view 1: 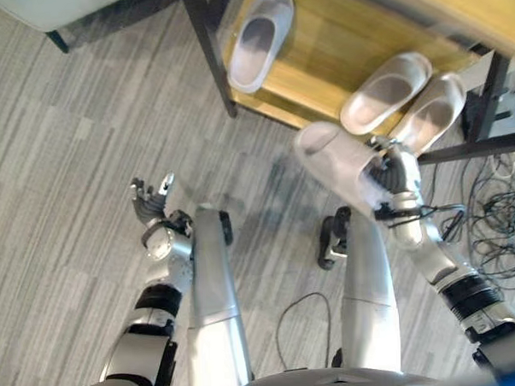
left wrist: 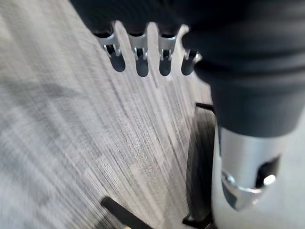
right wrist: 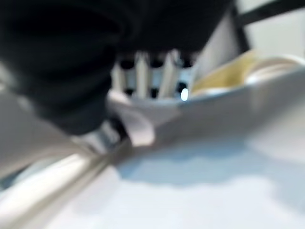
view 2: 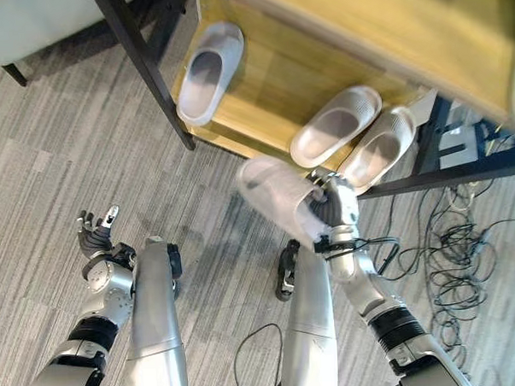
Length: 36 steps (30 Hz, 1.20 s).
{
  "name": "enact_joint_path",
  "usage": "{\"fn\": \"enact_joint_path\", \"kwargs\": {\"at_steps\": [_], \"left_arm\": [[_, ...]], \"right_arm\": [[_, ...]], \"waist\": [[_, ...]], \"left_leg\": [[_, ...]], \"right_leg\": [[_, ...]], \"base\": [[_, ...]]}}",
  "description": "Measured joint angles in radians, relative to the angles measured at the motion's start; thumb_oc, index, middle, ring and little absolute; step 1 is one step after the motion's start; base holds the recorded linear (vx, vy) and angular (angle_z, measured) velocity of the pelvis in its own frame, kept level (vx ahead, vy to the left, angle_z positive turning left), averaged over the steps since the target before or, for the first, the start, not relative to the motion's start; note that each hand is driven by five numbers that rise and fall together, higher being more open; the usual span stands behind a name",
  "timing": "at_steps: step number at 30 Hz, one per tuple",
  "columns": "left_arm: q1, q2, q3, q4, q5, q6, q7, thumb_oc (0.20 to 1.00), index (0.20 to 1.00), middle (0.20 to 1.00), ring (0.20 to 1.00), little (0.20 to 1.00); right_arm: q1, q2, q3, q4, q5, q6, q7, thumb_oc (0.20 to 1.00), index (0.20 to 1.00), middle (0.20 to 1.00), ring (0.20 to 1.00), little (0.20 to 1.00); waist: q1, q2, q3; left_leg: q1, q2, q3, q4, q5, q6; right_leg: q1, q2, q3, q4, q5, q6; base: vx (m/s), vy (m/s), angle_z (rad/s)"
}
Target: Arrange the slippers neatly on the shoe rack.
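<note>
Slipper [view 1: 337,160] gripped in right hand [view 1: 400,180]; should land at pair's [view 1: 405,97] nine o'clock on rack [view 1: 328,57], parallel. Left hand [view 1: 149,202] open.

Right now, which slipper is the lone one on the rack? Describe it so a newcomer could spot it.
Start at the wooden shoe rack with its black frame. Two pale grey slippers lie side by side at its right end; the lone slipper lies apart at the left end, beside the black post. A fourth slipper is off the rack, held in the right hand.
</note>
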State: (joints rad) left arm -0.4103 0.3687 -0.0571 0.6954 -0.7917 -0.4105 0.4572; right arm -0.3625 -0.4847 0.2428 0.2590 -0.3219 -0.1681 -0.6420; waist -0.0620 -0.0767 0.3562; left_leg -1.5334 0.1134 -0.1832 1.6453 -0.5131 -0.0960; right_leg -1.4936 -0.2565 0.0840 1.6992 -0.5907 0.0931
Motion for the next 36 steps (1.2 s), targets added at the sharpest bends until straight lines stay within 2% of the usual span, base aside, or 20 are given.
{"fn": "enact_joint_path", "kwargs": {"at_steps": [3,6,7,9,11,14,22,24,29,32,35,36], "left_arm": [[-0.001,0.008,0.012,-0.049,-0.004,0.002,0.022,1.0,1.0,1.0,1.0,1.0],[0.005,0.007,0.0,-0.054,-0.005,0.002,0.026,1.0,1.0,1.0,1.0,1.0],[0.011,0.009,0.001,-0.086,-0.006,0.001,0.025,1.0,1.0,1.0,1.0,1.0],[0.02,0.019,0.0,-0.092,-0.005,0.0,0.022,1.0,1.0,1.0,1.0,1.0],[-0.01,0.042,0.013,-0.107,-0.014,-0.005,0.022,1.0,1.0,1.0,1.0,1.0],[-0.004,0.069,0.011,-0.122,-0.015,-0.008,0.022,1.0,1.0,1.0,1.0,1.0],[0.019,0.023,0.018,-0.081,-0.057,-0.006,0.007,1.0,1.0,1.0,1.0,1.0],[0.028,0.01,0.023,-0.066,-0.085,-0.007,-0.005,1.0,1.0,1.0,1.0,1.0],[0.041,-0.02,0.021,-0.026,-0.153,-0.004,-0.039,1.0,1.0,1.0,1.0,1.0],[0.055,-0.03,0.018,-0.021,-0.182,0.009,-0.05,1.0,1.0,1.0,1.0,1.0],[0.068,-0.028,-0.009,-0.016,-0.221,0.013,-0.065,1.0,1.0,1.0,1.0,1.0],[0.068,-0.026,-0.027,-0.013,-0.23,0.013,-0.072,1.0,1.0,1.0,1.0,1.0]], "right_arm": [[-0.025,-0.007,-0.047,-0.025,0.045,-0.003,-0.021,0.2,0.2,0.2,0.2,0.2],[-0.035,-0.011,-0.031,-0.04,0.07,-0.017,-0.026,0.2,0.2,0.2,0.2,0.2],[-0.035,-0.023,-0.033,-0.068,0.081,-0.025,-0.019,0.2,0.2,0.2,0.2,0.2],[-0.057,-0.052,-0.035,-0.082,0.083,-0.031,-0.013,0.2,0.2,0.2,0.2,0.2],[-0.091,-0.088,-0.038,-0.085,0.085,-0.034,-0.006,0.2,0.2,0.2,0.2,0.2],[-0.165,-0.142,-0.035,-0.089,0.084,-0.036,0.009,0.2,0.2,0.2,0.2,0.2],[-0.322,-0.171,-0.026,-0.133,0.083,-0.037,0.013,0.2,0.2,0.2,0.2,0.2],[-0.389,-0.219,0.005,-0.133,0.081,-0.035,0.018,0.2,0.2,0.2,0.2,0.2],[-0.462,-0.277,0.061,-0.135,0.081,-0.025,0.053,0.2,0.2,0.2,0.2,0.2],[-0.487,-0.279,0.095,-0.106,0.098,-0.023,0.069,0.2,0.2,0.2,0.2,0.2],[-0.597,-0.281,0.219,0.032,0.24,-0.025,0.097,0.2,0.2,0.2,0.2,0.2],[-0.674,-0.28,0.285,0.112,0.344,-0.027,0.119,0.2,0.2,0.2,0.2,0.2]], "waist": [[0.015,0.007,0.002],[0.01,0.011,0.006],[0.015,0.011,0.025],[0.018,0.021,0.071],[0.019,0.023,0.128],[0.014,0.016,0.146],[0.027,0.009,0.149],[0.029,0.006,0.151],[0.046,0.0,0.154],[0.055,-0.002,0.153],[0.065,-0.003,0.153],[0.068,-0.003,0.153]], "left_leg": [[-0.083,-0.003,-0.01,0.126,-0.038,0.0],[-0.09,-0.009,-0.016,0.164,-0.048,-0.002],[-0.082,-0.008,-0.016,0.202,-0.067,0.007],[-0.073,-0.008,-0.027,0.252,-0.083,-0.008],[-0.068,-0.011,-0.034,0.288,-0.093,-0.005],[-0.072,-0.016,-0.058,0.34,-0.111,-0.02],[-0.034,-0.01,-0.054,0.291,-0.111,-0.019],[-0.029,-0.01,-0.052,0.291,-0.111,-0.019],[-0.02,-0.012,-0.049,0.286,-0.112,-0.019],[-0.019,-0.013,-0.049,0.287,-0.112,-0.019],[-0.019,-0.013,-0.049,0.291,-0.112,-0.019],[-0.018,-0.014,-0.049,0.292,-0.112,-0.019]], "right_leg": [[-0.105,0.014,0.052,0.142,-0.045,-0.001],[-0.123,0.022,0.069,0.192,-0.055,-0.006],[-0.125,0.032,0.088,0.229,-0.07,-0.007],[-0.12,0.039,0.101,0.28,-0.081,-0.006],[-0.12,0.048,0.114,0.322,-0.092,-0.001],[-0.126,0.064,0.127,0.379,-0.115,0.009],[-0.092,0.06,0.105,0.342,-0.119,-0.001],[-0.087,0.058,0.105,0.341,-0.12,-0.003],[-0.073,0.047,0.105,0.341,-0.13,-0.007],[-0.07,0.045,0.105,0.341,-0.13,-0.007],[-0.068,0.044,0.106,0.343,-0.13,-0.006],[-0.068,0.044,0.107,0.344,-0.13,-0.006]], "base": [[0.1,-0.059,-0.01],[0.03,-0.044,0.01],[0.03,-0.041,-0.08],[0.03,-0.031,-0.09],[0.05,-0.048,0.0],[0.01,-0.008,0.01],[0.0,0.0,0.0],[0.0,0.0,0.0],[0.01,0.002,0.05],[0.01,0.002,0.01],[0.0,0.0,0.0],[0.0,0.0,0.0]]}}
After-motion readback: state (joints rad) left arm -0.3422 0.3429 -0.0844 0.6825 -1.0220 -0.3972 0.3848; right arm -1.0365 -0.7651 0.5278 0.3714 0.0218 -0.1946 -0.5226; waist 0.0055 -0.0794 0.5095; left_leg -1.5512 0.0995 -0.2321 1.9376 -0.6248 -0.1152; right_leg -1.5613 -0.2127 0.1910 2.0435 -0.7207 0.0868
